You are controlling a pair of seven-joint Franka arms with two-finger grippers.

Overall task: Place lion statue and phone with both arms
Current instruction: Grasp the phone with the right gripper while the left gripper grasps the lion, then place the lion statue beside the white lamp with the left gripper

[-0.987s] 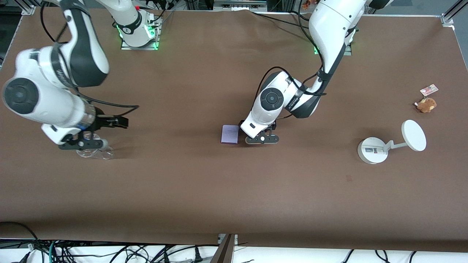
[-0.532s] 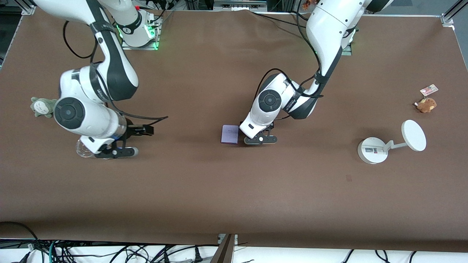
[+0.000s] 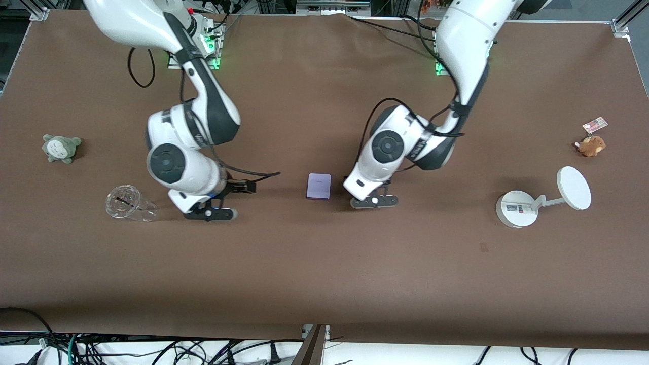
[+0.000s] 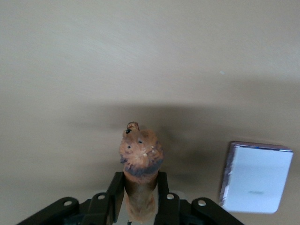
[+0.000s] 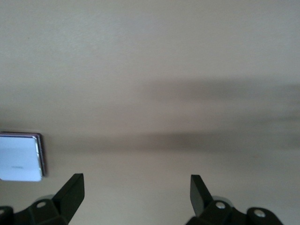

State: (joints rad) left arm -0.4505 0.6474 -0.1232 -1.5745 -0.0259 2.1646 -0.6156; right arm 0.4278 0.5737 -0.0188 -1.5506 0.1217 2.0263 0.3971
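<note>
The phone (image 3: 318, 186), a flat pale lavender rectangle, lies on the brown table near the middle. It also shows in the left wrist view (image 4: 255, 177) and at the edge of the right wrist view (image 5: 18, 163). My left gripper (image 3: 374, 201) is low over the table beside the phone, toward the left arm's end. It (image 4: 140, 187) is shut on the lion statue (image 4: 140, 159), whose dark mane end sticks out past the fingers. The lion is hidden in the front view. My right gripper (image 3: 210, 214) is open and empty (image 5: 137, 185) over bare table between a clear cup and the phone.
A clear plastic cup (image 3: 127, 204) stands upright toward the right arm's end, with a grey-green plush (image 3: 61, 147) farther from the camera. A white round-based stand (image 3: 517, 209) and a brown plush with a card tag (image 3: 591, 145) sit toward the left arm's end.
My right arm has swung from over the cup toward the phone, uncovering the cup and the grey-green plush. My left gripper has shifted slightly away from the phone with the lion.
</note>
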